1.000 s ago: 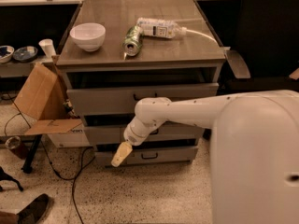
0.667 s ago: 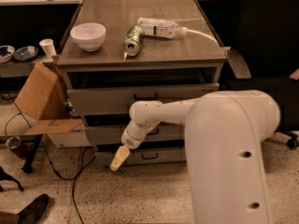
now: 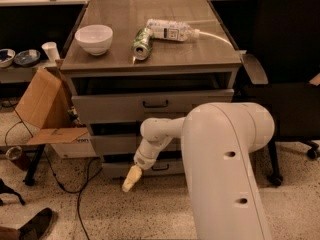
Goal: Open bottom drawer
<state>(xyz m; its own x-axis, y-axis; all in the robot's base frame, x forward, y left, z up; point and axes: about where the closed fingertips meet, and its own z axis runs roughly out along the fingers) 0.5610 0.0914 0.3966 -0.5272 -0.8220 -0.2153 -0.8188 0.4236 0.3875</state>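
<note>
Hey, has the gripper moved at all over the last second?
Yes, a little. Against the bottom drawer front, the gripper has sunk lower toward the floor, and it now hangs just left of the drawer's black handle.

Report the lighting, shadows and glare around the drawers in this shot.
Camera view: warm, dim light. The cabinet top carries a soft sheen but no harsh glare. The gaps above the drawer fronts lie in deep shadow. The bottom drawer is dimly lit and partly hidden by the pale arm. The gripper hangs before it, near the floor.
</note>
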